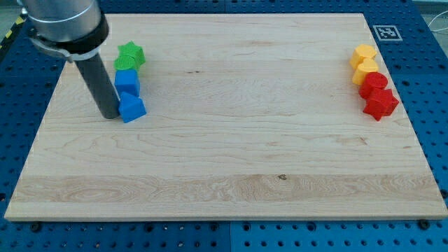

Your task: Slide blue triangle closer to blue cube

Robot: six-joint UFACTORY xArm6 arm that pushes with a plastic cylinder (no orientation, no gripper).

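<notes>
Our tip point(112, 115) touched the blue triangle point(132, 108) below the blue cube point(127, 82) on the pale wooden bench point(231, 140); tool state unknowable.

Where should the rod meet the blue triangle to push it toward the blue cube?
Press the blue triangle on its face toward the view's bottom, pushing toward the view's top; the blue cube sits just above it. My tip is now at its left.

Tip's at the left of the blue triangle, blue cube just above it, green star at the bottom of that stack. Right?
Not quite. The camera view shows the green star at the top of that stack, not the bottom. The rest holds: my tip sits at the view's left of the blue triangle, and the blue cube is just above the triangle.
</notes>
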